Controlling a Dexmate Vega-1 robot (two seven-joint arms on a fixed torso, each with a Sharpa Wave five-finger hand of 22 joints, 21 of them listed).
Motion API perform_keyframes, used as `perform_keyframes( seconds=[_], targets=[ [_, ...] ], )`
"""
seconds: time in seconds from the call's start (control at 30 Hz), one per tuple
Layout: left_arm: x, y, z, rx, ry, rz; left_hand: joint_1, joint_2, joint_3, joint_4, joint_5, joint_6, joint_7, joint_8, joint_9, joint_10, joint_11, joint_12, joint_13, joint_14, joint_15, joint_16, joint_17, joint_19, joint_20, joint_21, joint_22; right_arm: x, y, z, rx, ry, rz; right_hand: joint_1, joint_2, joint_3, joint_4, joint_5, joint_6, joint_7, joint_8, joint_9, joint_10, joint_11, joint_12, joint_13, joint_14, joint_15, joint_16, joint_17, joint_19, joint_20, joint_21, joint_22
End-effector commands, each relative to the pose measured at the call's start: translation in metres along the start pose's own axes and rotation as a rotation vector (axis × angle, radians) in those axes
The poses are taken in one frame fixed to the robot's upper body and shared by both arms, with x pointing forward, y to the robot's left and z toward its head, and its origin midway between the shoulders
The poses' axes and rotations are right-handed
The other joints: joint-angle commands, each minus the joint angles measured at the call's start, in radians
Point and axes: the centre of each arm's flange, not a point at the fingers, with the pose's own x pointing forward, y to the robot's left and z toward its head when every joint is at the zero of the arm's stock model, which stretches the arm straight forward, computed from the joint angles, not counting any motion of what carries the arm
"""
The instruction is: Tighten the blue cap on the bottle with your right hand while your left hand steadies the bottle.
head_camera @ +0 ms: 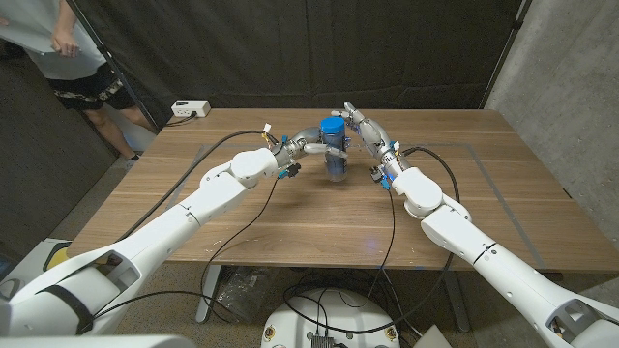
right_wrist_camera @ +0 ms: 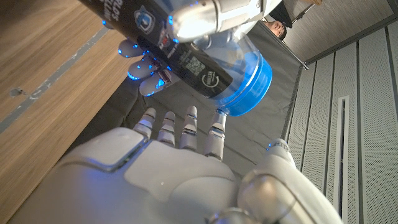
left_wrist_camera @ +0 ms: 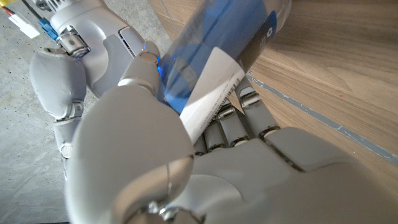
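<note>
Gripping bottle [head_camera: 336, 159] over mid tabletop [head_camera: 290, 213], left hand [head_camera: 302, 147] wraps body. Right hand [head_camera: 366, 128] released, fingers spread just beside blue cap [head_camera: 332, 128], not clasping it. Step: approach to cap. Next move likely calls for closing fingers round cap, then twisting.

The light is soft and even, and the worktop [head_camera: 319, 208] looks bright against a dark curtain [head_camera: 290, 48]. A faint shadow sits under the bottle [head_camera: 336, 159]. In the left wrist view, the bottle is blurry right by the robot hand [left_wrist_camera: 186, 168]. Small blue lights glow on fingers [right_wrist_camera: 138, 68].
</note>
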Motion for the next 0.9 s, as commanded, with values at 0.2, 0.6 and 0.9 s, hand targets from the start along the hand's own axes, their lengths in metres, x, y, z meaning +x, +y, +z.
perform_keyframes(
  seconds=[0.2,0.6,0.9],
  targets=[
    [0.0004,0.0,0.0007,0.001,-0.013,0.0,0.002,0.064,0.096,0.088,0.0,0.004,0.005,-0.001,0.004,-0.003,-0.01,-0.004,0.005,-0.004,-0.008,-0.002,0.002,0.001,-0.001,0.009,0.006,-0.001,-0.0003,-0.0038,-0.016,0.015,-0.002,-0.002,-0.004,-0.005,-0.003,0.002,0.03,0.006,0.012,-0.001,0.011,-0.006,0.007,0.005,0.006,0.001,0.005,0.005,0.008,0.004,-0.001,0.0],
    [0.0001,0.002,-0.0018,-0.007,-0.015,0.005,0.001,0.064,0.099,0.087,-0.001,0.002,0.004,-0.001,0.004,-0.003,-0.016,-0.004,0.005,-0.004,-0.009,-0.002,0.002,0.002,-0.001,0.009,0.006,-0.0034,-0.0011,-0.0049,-0.013,0.024,-0.01,-0.002,-0.001,-0.005,-0.002,0.004,0.1,0.003,0.035,-0.002,0.022,-0.008,0.011,0.005,0.015,-0.002,0.006,0.004,0.014,0.004,0.0,-0.001],
    [0.0014,0.0023,-0.0067,-0.03,0.029,0.024,-0.001,0.065,0.102,0.088,-0.001,0.004,0.005,0.0,0.004,0.001,-0.009,-0.002,0.005,-0.002,-0.009,-0.001,0.003,0.001,0.001,0.009,0.006,-0.0083,-0.0037,-0.0041,-0.015,0.018,-0.029,-0.001,0.003,-0.003,-0.001,0.004,0.142,-0.018,0.05,0.003,0.036,-0.026,0.017,0.005,0.023,-0.005,0.007,0.004,0.014,0.004,-0.001,-0.001]
  ],
)
